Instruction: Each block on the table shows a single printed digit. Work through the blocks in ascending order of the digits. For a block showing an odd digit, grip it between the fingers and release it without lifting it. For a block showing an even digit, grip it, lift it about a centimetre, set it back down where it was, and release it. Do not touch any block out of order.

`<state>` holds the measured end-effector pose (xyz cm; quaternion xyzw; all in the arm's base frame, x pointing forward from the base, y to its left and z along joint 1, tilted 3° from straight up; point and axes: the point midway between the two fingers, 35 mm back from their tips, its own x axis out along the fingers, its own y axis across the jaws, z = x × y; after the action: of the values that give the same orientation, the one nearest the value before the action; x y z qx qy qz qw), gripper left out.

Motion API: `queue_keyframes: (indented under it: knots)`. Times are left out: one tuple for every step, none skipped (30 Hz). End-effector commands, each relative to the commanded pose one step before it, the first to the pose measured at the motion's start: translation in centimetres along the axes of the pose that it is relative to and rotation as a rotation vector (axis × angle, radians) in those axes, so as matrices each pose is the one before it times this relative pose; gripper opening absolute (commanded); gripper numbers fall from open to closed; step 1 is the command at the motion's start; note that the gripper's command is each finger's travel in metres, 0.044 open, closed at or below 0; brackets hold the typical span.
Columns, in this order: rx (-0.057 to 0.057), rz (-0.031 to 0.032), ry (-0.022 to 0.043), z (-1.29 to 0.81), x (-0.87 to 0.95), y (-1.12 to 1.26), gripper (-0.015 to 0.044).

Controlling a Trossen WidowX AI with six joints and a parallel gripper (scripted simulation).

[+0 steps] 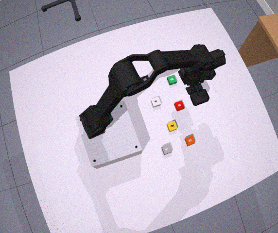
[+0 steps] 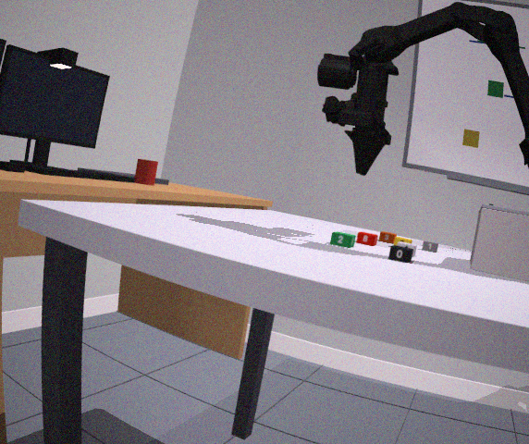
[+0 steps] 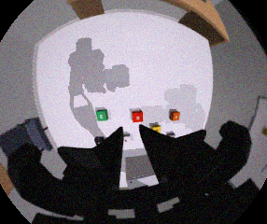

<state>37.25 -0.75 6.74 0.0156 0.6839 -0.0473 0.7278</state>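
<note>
white block 4 [image 1: 155, 101] at 9 o'clock of red block [image 1: 179, 105] | green block 2 [image 1: 171, 79] on table [image 1: 59, 87], 11 o'clock of red | gripper [image 2: 363, 169] high above blocks, fingers nearly closed, holding nothing | orange block [image 1: 189, 140] at 5 o'clock

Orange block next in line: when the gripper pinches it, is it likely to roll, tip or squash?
The orange block looks squat and flat-faced, so it probably won't roll or tip. Its crisp edges suggest it is rigid and unlikely to squash. It seems small beside the gripper, so probably light; an off-centre pinch might nudge it.
</note>
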Motion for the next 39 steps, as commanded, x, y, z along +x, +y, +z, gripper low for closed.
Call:
queue_keyframes:
  knots:
    - [0.0084, -0.00214, -0.00202, -0.477, -0.105, -6.475, 0.0120]
    - [-0.0001, -0.00174, 0.00009, -0.301, -0.007, -1.745, 0.0120]
    - [-0.0001, -0.00184, 0.00011, -0.384, -0.009, -1.724, 0.0120]
    - [-0.0001, -0.00194, 0.00014, -0.465, -0.012, -1.699, 0.0120]
    - [-0.0001, -0.00204, 0.00018, -0.545, -0.015, -1.670, 0.0120]
    - [-0.0001, -0.00214, 0.00022, -0.624, -0.017, -1.638, 0.0120]
    - [-0.0001, -0.00224, 0.00028, -0.699, -0.020, -1.600, 0.0120]
    - [-0.0001, -0.00189, 0.00028, -0.622, -0.018, -1.269, 0.0120]
    - [-0.0001, -0.00117, 0.00019, -0.396, -0.011, -0.748, 0.0120]
    - [0.0000, -0.00039, 0.00007, -0.136, -0.004, -0.247, 0.0120]
    - [0.0000, 0.00000, 0.00000, 0.000, 0.000, 0.000, 0.0120]
    - [0.0000, 0.00000, 0.00000, 0.000, 0.000, 0.000, 0.0120]
    - [0.0000, 0.00000, 0.00000, 0.000, 0.000, 0.000, 0.0120]
    - [0.0000, 0.00000, 0.00000, 0.000, 0.000, 0.000, 0.0120]
    - [0.0000, 0.00000, 0.00000, 0.000, 0.000, 0.000, 0.0120]
    - [0.0000, -0.00002, -0.00003, 0.049, 0.460, -0.023, 0.0146]
    - [0.0000, -0.00006, -0.00004, 0.110, 1.377, -0.052, 0.0173]
    - [0.0000, -0.00003, 0.00006, 0.061, 2.276, -0.029, 0.0199]
    - [0.0000, 0.00004, 0.00021, -0.090, 2.242, 0.042, 0.0225]
    - [0.0000, 0.00006, 0.00020, -0.124, 1.323, 0.058, 0.0251]
    - [0.0000, 0.00002, 0.00008, -0.053, 0.437, 0.025, 0.0277]
    - [0.0000, 0.00000, 0.00000, 0.000, 0.000, 0.000, 0.0304]
    - [0.0000, 0.00000, 0.00000, 0.000, 0.000, 0.000, 0.0330]
    - [0.0000, 0.00000, 0.00000, 0.000, 0.000, 0.000, 0.0356]
    - [0.0000, 0.00000, 0.00000, 0.000, 0.000, 0.000, 0.0383]
    - [0.0000, 0.00000, 0.00000, 0.000, 0.000, 0.000, 0.0400]
    - [0.0000, 0.00000, 0.00000, 0.000, 0.000, 0.000, 0.0400]
    - [0.0000, 0.00000, 0.00000, 0.000, 0.000, 0.000, 0.0400]
    - [0.0000, 0.00000, 0.00000, 0.001, 0.028, -0.001, 0.0400]
    - [0.0000, 0.00000, 0.00000, 0.003, 0.083, -0.002, 0.0400]
    - [0.0000, 0.00000, 0.00000, 0.005, 0.138, -0.003, 0.0400]
    - [0.0000, 0.00000, 0.00001, 0.006, 0.166, -0.003, 0.0400]
    - [0.0000, 0.00000, 0.00001, 0.005, 0.166, -0.002, 0.0400]
    - [0.0000, 0.00000, 0.00001, 0.004, 0.166, -0.002, 0.0400]
    - [0.0000, 0.00000, 0.00001, 0.003, 0.166, -0.002, 0.0400]
    - [0.0000, 0.00000, 0.00001, 0.002, 0.166, -0.001, 0.0400]
    - [0.0000, 0.00000, 0.00001, 0.002, 0.166, -0.001, 0.0400]
    - [0.0000, 0.00000, 0.00001, 0.001, 0.166, -0.001, 0.0400]
    - [0.0000, 0.00000, 0.00001, 0.000, 0.165, 0.000, 0.0400]
